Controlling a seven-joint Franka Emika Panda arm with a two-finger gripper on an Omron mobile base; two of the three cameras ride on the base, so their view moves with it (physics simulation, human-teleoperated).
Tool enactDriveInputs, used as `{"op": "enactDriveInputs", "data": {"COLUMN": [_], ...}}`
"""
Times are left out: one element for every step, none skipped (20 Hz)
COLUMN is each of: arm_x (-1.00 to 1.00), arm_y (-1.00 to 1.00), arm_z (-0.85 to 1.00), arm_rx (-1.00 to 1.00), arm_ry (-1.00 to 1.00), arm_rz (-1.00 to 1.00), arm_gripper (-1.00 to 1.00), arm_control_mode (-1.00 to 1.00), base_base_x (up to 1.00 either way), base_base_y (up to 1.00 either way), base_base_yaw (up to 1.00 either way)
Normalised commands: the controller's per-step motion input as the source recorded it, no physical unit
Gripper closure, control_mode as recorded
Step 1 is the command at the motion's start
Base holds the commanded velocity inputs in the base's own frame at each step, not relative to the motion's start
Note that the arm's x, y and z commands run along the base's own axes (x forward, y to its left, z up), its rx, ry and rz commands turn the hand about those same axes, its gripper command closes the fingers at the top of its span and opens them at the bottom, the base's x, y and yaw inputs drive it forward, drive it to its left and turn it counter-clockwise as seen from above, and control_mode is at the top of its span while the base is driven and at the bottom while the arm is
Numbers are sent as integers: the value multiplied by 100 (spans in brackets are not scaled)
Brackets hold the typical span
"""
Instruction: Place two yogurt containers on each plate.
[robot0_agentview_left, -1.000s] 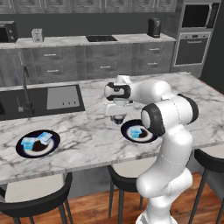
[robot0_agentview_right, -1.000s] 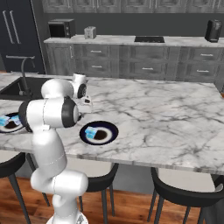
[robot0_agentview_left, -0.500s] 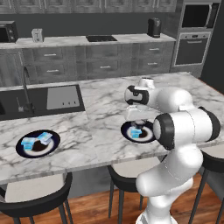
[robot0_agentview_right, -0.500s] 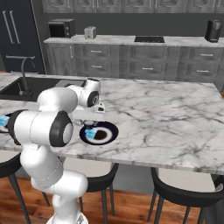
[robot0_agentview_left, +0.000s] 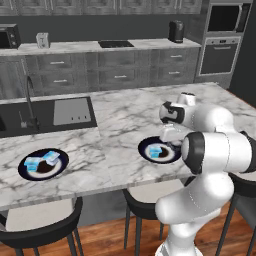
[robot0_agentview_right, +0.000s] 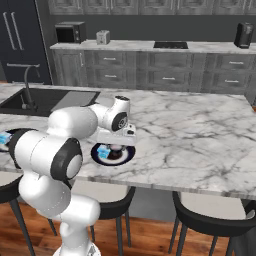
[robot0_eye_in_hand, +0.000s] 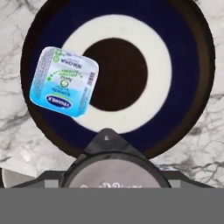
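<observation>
gripper (robot0_agentview_right: 116, 148) pointing down over plate (robot0_eye_in_hand: 188, 78); yogurt container (robot0_eye_in_hand: 64, 82) aboard

Wide open marble counter (robot0_agentview_left: 120, 120) through the middle of the left base view. In the hand view, a plate (robot0_eye_in_hand: 183, 87) has one yogurt cup (robot0_eye_in_hand: 64, 82) sitting at its left, leaving the dark centre and right half bare. The far-left plate (robot0_agentview_left: 60, 167) carries two cups (robot0_agentview_left: 40, 160) crowding its top.
</observation>
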Motion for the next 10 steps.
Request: {"op": "enactDriveInputs", "data": {"arm_x": [12, 16, 27, 35, 43, 48, 44, 42, 45, 40], "arm_y": [-50, -45, -40, -25, -15, -9, -4, -2, 0, 0], "arm_z": [-18, -16, -16, -16, -15, -15, -14, -15, -16, -13], "arm_rx": [0, 0, 0, 0, 0, 0, 0, 0, 0, 0], "arm_ry": [0, 0, 0, 0, 0, 0, 0, 0, 0, 0], "arm_rz": [-10, -9, -8, -7, -7, -8, -7, -7, -6, -5], "arm_gripper": [100, 100, 100, 100, 100, 100, 100, 100, 100, 100], "arm_control_mode": [-100, -100, -100, -100, -100, -100, -100, -100, -100, -100], "base_base_x": [0, 0, 0, 0, 0, 0, 0, 0, 0, 0], "base_base_y": [0, 0, 0, 0, 0, 0, 0, 0, 0, 0], "base_base_yaw": [0, 0, 0, 0, 0, 0, 0, 0, 0, 0]}}
